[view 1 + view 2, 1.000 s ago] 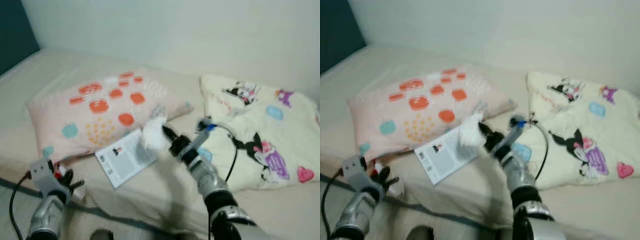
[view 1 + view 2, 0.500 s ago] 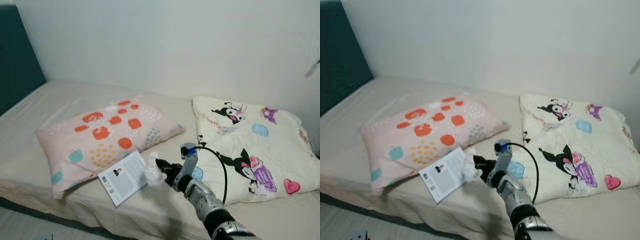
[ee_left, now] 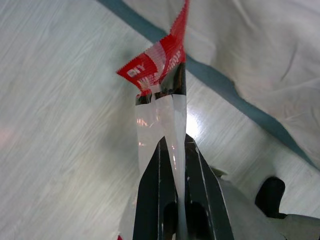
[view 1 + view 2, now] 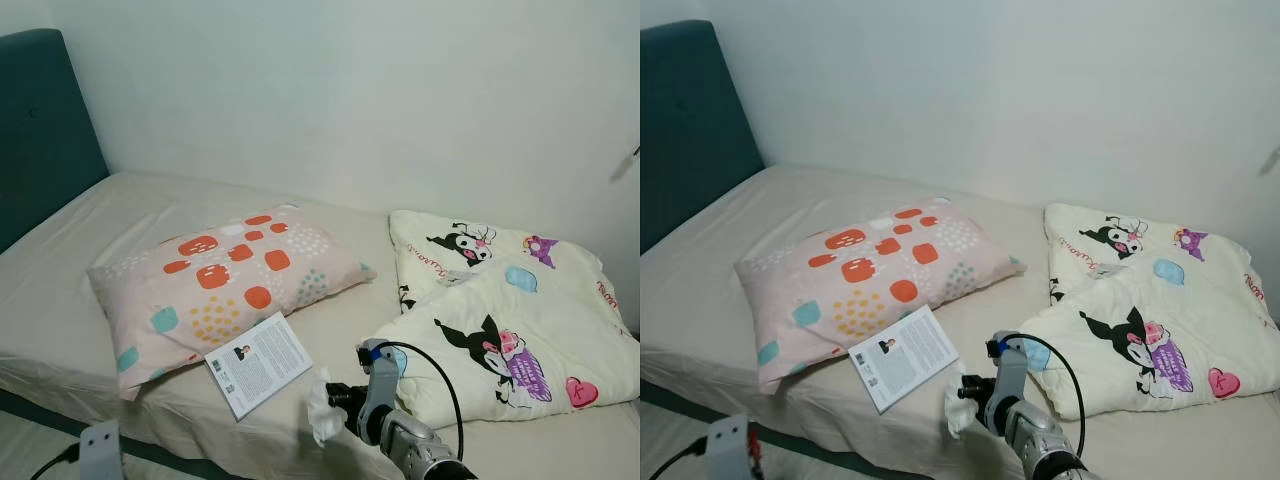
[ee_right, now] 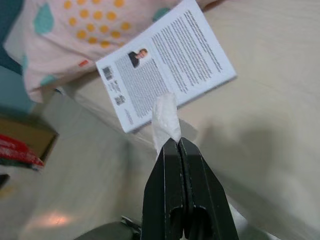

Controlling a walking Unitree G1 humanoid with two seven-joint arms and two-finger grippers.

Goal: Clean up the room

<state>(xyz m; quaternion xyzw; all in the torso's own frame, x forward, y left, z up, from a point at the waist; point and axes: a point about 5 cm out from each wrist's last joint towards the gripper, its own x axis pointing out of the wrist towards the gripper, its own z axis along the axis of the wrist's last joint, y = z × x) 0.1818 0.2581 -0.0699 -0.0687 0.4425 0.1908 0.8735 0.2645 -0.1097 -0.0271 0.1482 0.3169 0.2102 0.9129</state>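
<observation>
Right gripper (image 5: 173, 145) clenched on white tissue (image 5: 165, 120), above bed (image 4: 60, 270) edge beside booklet (image 4: 258, 362). Left gripper (image 3: 172, 142) clamps red-and-clear wrapper (image 3: 159, 65) over floor (image 3: 60, 120).

Orange-spotted pink pillow (image 4: 225, 275), white tissue (image 4: 321, 408)

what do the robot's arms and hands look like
The right arm is ribbed silver metal with a black cable looping over it and a small blue part at the wrist. Each hand has two long, glossy black fingers, seen on the right hand and left hand.
</observation>
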